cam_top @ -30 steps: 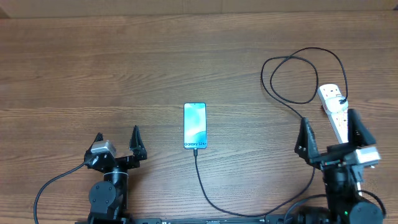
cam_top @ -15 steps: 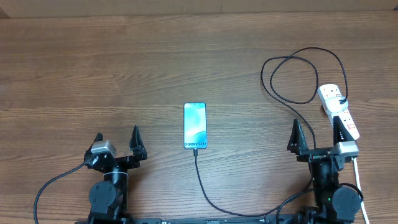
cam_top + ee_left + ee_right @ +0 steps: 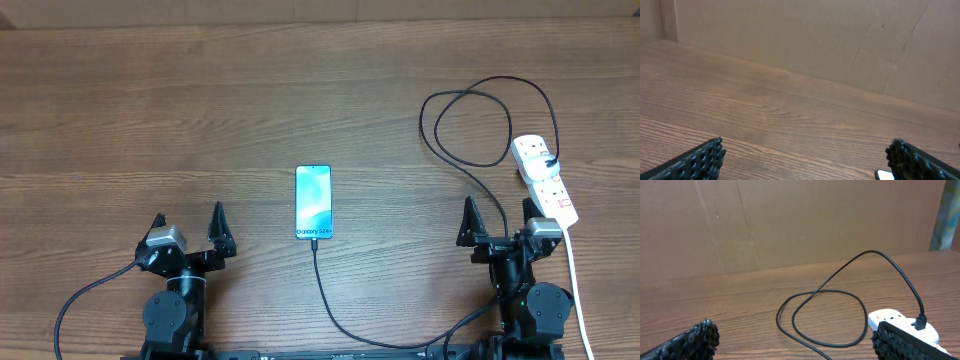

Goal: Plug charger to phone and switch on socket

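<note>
The charger (image 3: 322, 290) was seen as a thin black cable whose one end met the near short edge of the phone (image 3: 313, 202), at the end carrying the "Galaxy S24+" text; whether the connector was fully seated could not be told. From there the cable was run toward the near table edge, across to the right, and up into a wide loop on the wooden table (image 3: 150, 110) before its black plug was seen inserted in a white adapter on the socket (image 3: 545, 180).

The phone was laid flat, screen up and lit, near the middle of the table between the two arms. The socket, a white strip, was laid at the right, just beside the right gripper (image 3: 498, 208), with its thick white cord (image 3: 573, 280) led off toward the near edge. The position of its switch could not be made out.

The left gripper (image 3: 188, 215) was held with its jaws spread wide and nothing between them. The right gripper was likewise spread wide and empty, touching neither socket nor cable.
</note>
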